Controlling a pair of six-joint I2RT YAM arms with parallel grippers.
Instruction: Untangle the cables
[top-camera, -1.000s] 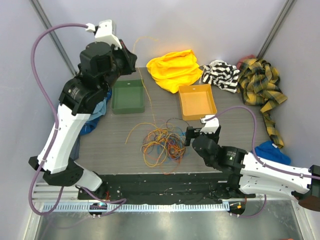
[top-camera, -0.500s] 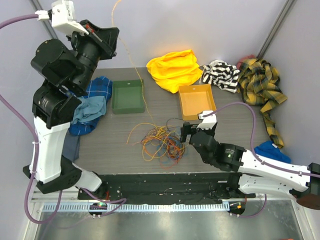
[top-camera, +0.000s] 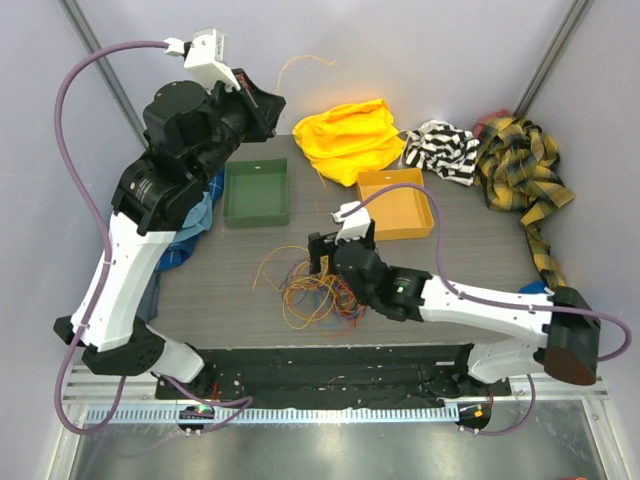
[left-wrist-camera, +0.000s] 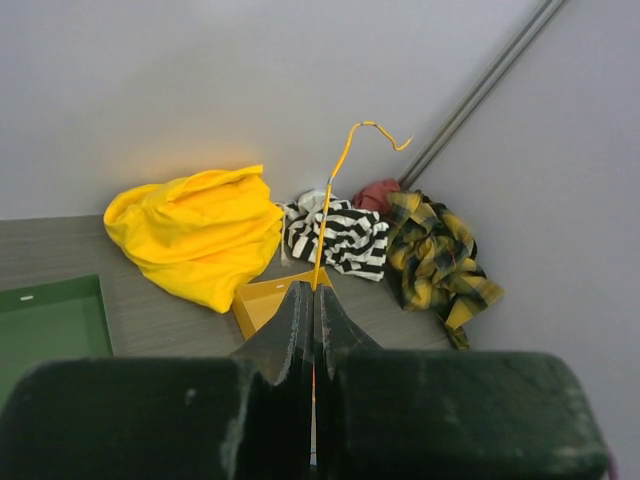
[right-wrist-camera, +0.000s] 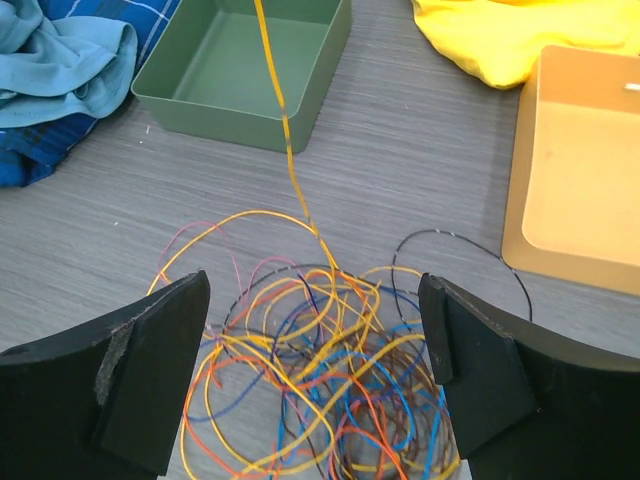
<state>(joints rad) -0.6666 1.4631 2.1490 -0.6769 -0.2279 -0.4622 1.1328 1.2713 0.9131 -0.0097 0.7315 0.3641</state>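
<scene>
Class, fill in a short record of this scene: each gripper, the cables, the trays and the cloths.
left gripper: shut on a yellow cable, raised at far left
right gripper: open, low over the cable tangle
yellow cable: runs from the tangle up to the left gripper
trays: green tray and orange tray, beyond the tangle
cloths: yellow cloth, striped cloth, plaid cloth, far side

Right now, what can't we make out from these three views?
Left wrist view: the held cable below the grip, hidden by the shut left claw itself.
Right wrist view: the tangle is cut off at its near side by the bottom edge, and the rising orange strand leaves the top edge.
Top view: strand crossings are too thin to trace, and the open right claw covers part of the tangle.
</scene>
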